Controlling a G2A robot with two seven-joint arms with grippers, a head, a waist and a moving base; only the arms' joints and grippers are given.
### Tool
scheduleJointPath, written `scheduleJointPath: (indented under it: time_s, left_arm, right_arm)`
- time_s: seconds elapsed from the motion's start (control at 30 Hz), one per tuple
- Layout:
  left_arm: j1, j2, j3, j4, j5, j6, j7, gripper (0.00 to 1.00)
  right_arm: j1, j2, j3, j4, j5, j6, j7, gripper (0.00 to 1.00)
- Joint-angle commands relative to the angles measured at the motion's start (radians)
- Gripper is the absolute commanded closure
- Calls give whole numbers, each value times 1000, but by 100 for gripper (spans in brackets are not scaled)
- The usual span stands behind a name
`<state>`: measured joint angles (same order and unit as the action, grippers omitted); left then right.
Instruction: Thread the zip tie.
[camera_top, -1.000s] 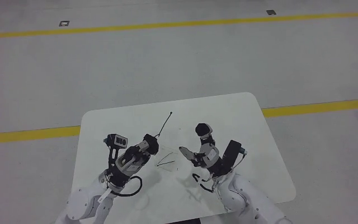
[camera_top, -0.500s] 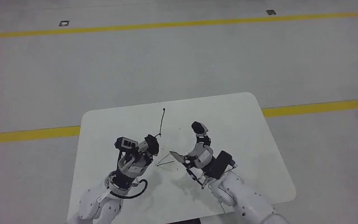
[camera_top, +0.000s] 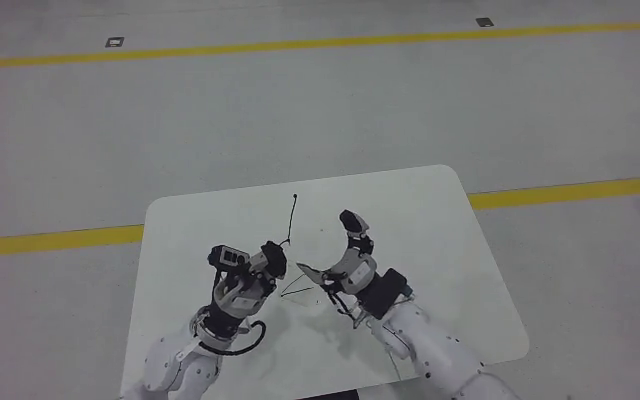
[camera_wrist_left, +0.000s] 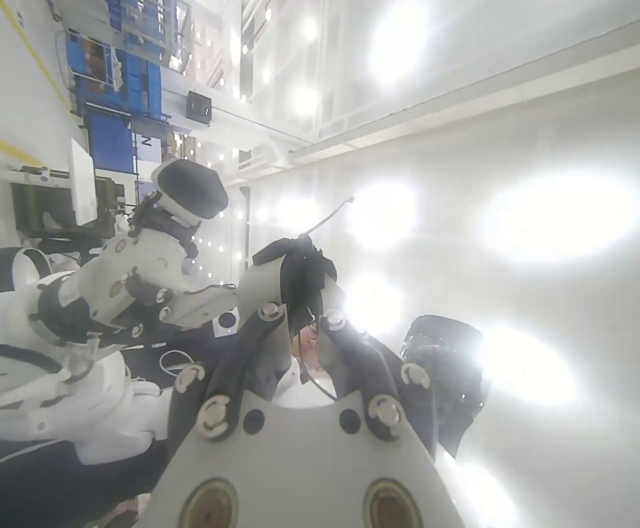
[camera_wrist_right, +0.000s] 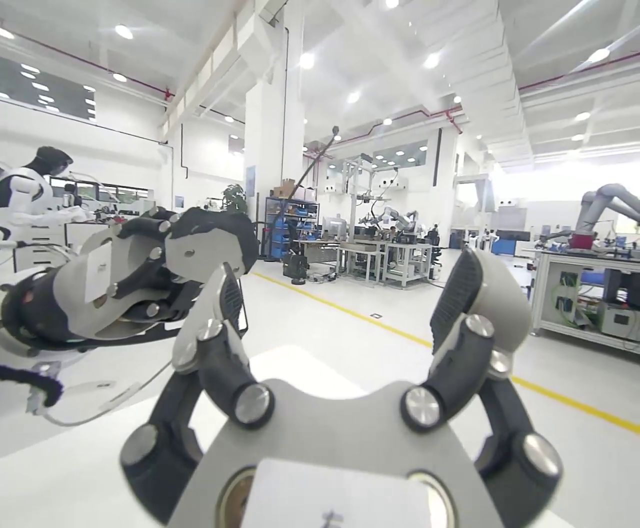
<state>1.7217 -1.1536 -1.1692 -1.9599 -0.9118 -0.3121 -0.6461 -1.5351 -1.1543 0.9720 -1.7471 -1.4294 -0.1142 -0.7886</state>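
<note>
A thin black zip tie (camera_top: 290, 220) rises from my left gripper (camera_top: 270, 258), which is shut on its lower part; the tip points toward the table's far edge. In the left wrist view the fingers (camera_wrist_left: 280, 280) pinch the zip tie (camera_wrist_left: 327, 216) and its end sticks out beyond them. My right gripper (camera_top: 330, 250) hangs open just to the right of the left one, nothing between its fingers. In the right wrist view, the right gripper (camera_wrist_right: 345, 290) is spread wide, with the left gripper (camera_wrist_right: 200, 240) and the upright zip tie (camera_wrist_right: 312, 167) close beside one finger.
Both arms are over the middle of a white table (camera_top: 420, 210) with rounded corners. Thin dark lines (camera_top: 298, 288) lie on the tabletop between the grippers; I cannot tell whether they are tie or shadow. Grey floor with yellow lines surrounds the table.
The right gripper has moved left, closer to the left gripper, staying open. The left gripper shifted slightly right and the zip tie now stands more upright.
</note>
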Motion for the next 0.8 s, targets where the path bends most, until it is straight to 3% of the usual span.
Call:
scheduleJointPath:
  time_s: [0.0,0.23,0.37,0.43,0.47,0.57,0.77]
  left_arm:
    - [0,0,0,0,0,0,0,100]
    - [-7,-3,12,-2,-16,6,22,100]
    - [-3,-5,19,12,-67,-2,-1,100]
    - [-6,-6,21,28,-78,-8,-13,100]
    - [-6,-7,24,33,-90,-9,-19,100]
    - [-13,-9,30,55,-98,-19,-31,100]
    - [-14,-9,31,57,-98,-20,-31,100]
  right_arm:
    - [21,-6,-13,16,-9,6,-5,0]
    - [80,-27,-50,81,-40,42,-24,0]
    - [88,-35,-58,100,-47,60,-46,0]
    - [89,-38,-59,107,-46,65,-58,15]
    - [88,-39,-58,109,-44,66,-63,31]
    - [89,-43,-57,112,-46,64,-70,51]
    - [85,-48,-59,106,-49,49,-72,56]
